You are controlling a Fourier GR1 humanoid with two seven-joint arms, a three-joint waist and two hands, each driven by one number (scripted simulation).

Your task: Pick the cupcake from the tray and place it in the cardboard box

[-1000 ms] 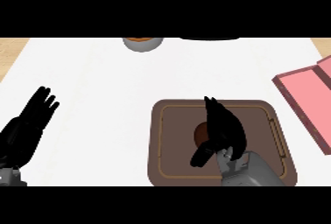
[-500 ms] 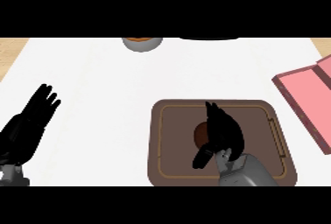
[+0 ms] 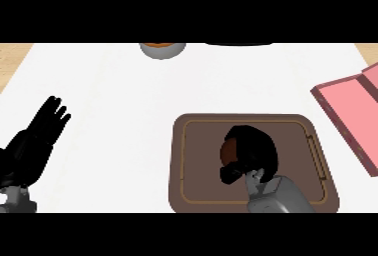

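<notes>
**Cupcake in the hand's curl, box off to the right**

Cupcake, brown and round (image 3: 229,148), sits on the dark brown rectangular tray (image 3: 201,172), toward its middle, and only a sliver shows at the left of the robot's right black hand (image 3: 252,152). That hand's fingers arch over the top and curl down round it, with the thumb tucked in low at the left; the cupcake looks enclosed rather than merely touched, though most of it is hidden.

The risk, as I judge it, lies in the lift: a hold set only on the upper part could let the cupcake slip or tip as the hand rises. The pink cardboard box (image 3: 347,112) lies well apart at the right edge, so the carry must cross the tray's raised rim, and a low path could catch there.

Counted: one cupcake, one tray, one box, two hands. The left black hand (image 3: 35,142) rests at the left edge, fingers straight and spread. One grey bowl-like object (image 3: 162,49) sits at the far edge.
</notes>
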